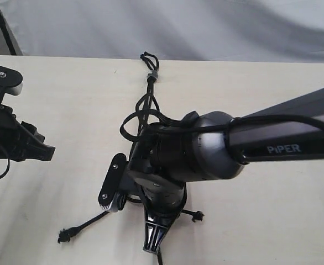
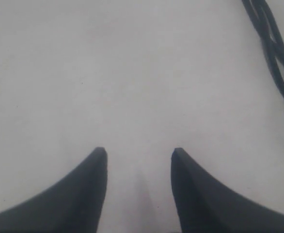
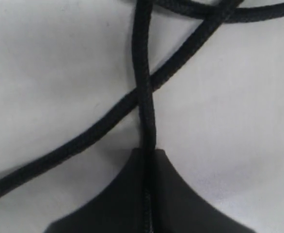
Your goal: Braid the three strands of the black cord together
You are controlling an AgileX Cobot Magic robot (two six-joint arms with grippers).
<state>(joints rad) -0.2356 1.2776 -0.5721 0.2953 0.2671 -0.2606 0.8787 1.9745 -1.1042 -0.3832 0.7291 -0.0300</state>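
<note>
The black cord (image 1: 149, 88) lies down the middle of the table, bound at its far end by a small grey band (image 1: 152, 75) with tiny loops. Its strands run under my right arm. Two knotted tips show near the front: one (image 1: 66, 236) to the left, one (image 1: 197, 215) to the right. My right gripper (image 3: 148, 153) is shut on one strand (image 3: 144, 97); a second strand (image 3: 84, 138) crosses under it diagonally. In the exterior view the right gripper (image 1: 152, 243) points at the front edge. My left gripper (image 2: 138, 153) is open over bare table, with crossed strands (image 2: 273, 43) off to its side.
The table (image 1: 272, 210) is pale and bare around the cord. A glossy black cable (image 1: 130, 124) loops off the right arm's wrist beside the cord. My left gripper (image 1: 43, 150) hangs at the far left of the exterior view, apart from the cord.
</note>
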